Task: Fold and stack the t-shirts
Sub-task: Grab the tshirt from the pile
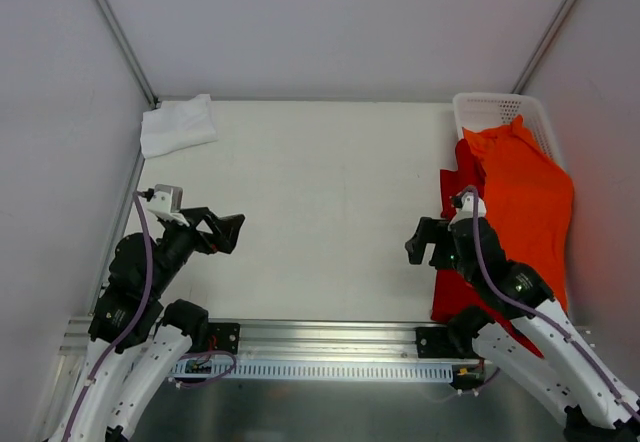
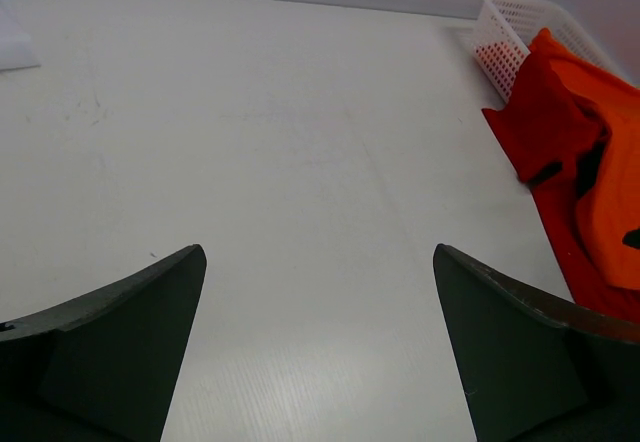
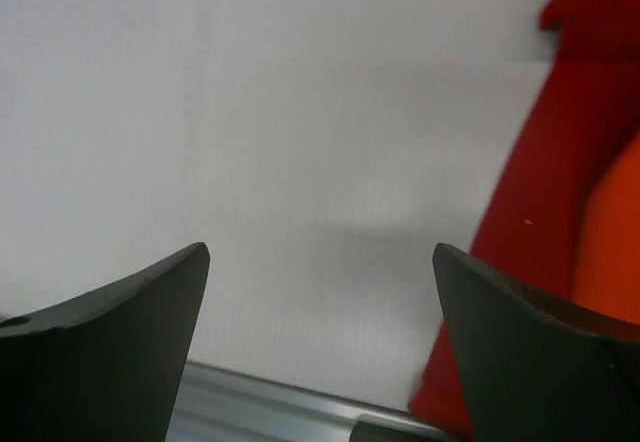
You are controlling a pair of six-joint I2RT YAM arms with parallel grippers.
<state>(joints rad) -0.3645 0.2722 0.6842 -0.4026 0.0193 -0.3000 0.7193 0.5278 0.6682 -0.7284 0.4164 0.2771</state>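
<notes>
Beside the right pincer point(image 1: 426, 248): a crumpled red cloth t-shirt point(image 1: 456, 298) lies just to its right and runs back under that arm.
Right pincer: fingers spread wide, gripping nothing, above the white tabletop point(image 1: 320, 192).
Over the red shirt: a bright orange cloth t-shirt point(image 1: 525, 202) is draped, its far end reaching into the white perforated plastic basket point(image 1: 485, 112) ahead-right of the right pincer.
Left pincer point(image 1: 232, 234): spread wide, gripping nothing, pointing toward the right pincer.
Ahead-left of the left pincer: a folded white cloth t-shirt point(image 1: 177, 124), well apart, at the far corner.
In the way: the right arm point(image 1: 520, 297) covers the red shirt's near part.
</notes>
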